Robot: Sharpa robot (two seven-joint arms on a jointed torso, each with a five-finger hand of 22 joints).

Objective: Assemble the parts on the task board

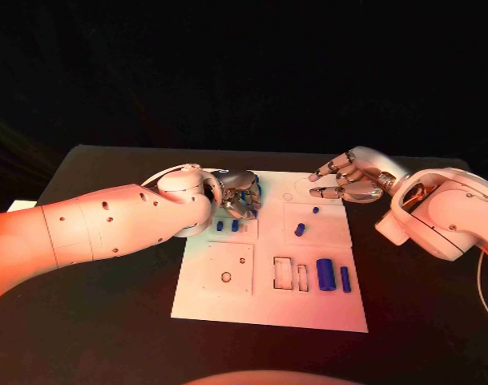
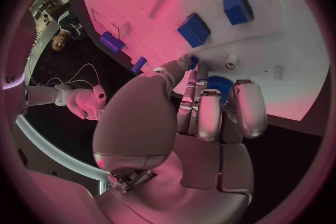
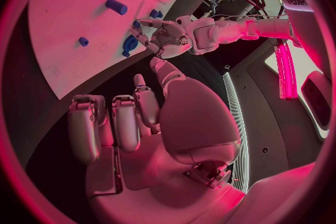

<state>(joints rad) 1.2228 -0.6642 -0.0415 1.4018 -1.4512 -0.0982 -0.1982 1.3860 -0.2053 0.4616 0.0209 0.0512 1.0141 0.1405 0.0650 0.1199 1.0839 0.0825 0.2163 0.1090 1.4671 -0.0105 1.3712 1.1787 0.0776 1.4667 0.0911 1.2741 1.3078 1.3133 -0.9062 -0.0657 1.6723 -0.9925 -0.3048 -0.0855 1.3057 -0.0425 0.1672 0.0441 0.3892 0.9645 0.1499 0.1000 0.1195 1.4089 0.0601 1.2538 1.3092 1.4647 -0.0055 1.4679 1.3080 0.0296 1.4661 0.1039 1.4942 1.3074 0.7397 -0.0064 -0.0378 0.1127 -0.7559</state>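
The white task board (image 1: 269,309) lies in the middle of the black table. My left hand (image 1: 239,196) is over the board's far left part and holds a blue ridged part (image 2: 218,87) at its fingertips, close above the board. Two small blue parts (image 1: 227,226) stand just in front of that hand. My right hand (image 1: 353,178) hovers at the board's far right corner, fingers loosely bent and apart, holding nothing. A blue peg (image 1: 299,229) and a smaller blue part (image 1: 316,210) sit on the board's right half.
A thick blue cylinder (image 1: 326,274) and a slim blue bar (image 1: 344,278) lie near the board's right front, beside two rectangular slots (image 1: 282,273). A round hole (image 1: 227,277) is in the left front panel. Black table surrounds the board.
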